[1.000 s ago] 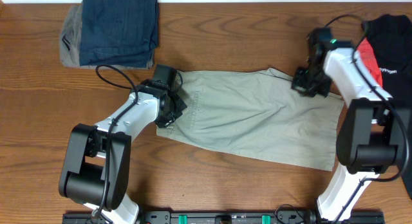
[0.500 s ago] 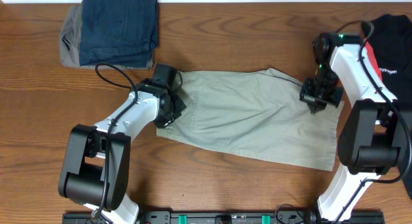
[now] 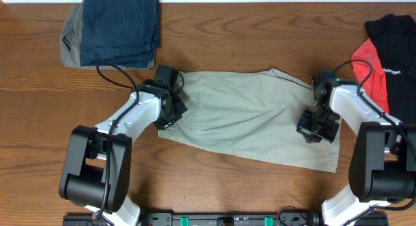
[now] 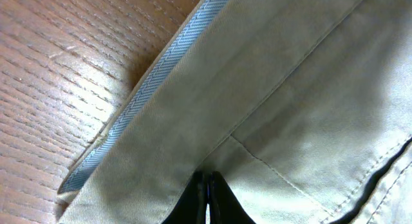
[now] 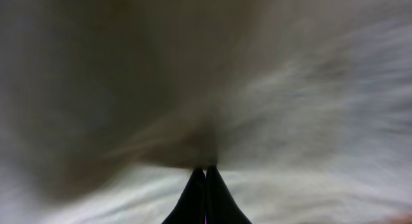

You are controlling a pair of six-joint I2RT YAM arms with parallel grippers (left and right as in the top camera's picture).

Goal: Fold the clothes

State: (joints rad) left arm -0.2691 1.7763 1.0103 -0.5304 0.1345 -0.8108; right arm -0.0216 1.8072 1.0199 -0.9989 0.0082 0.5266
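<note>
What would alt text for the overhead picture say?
Pale khaki trousers lie spread flat on a wooden table, with a robot's left hand at one end and its right hand at the other. Folded blue jeans and black-and-red garments sit at the far corners.

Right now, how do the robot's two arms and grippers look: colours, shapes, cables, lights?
Both arms have white shells over black joints and bulky black bases. A thin black cable loops out from the left arm; the right arm shows a small green light. The left gripper and right gripper have slim black fingers tapering to points.
</note>
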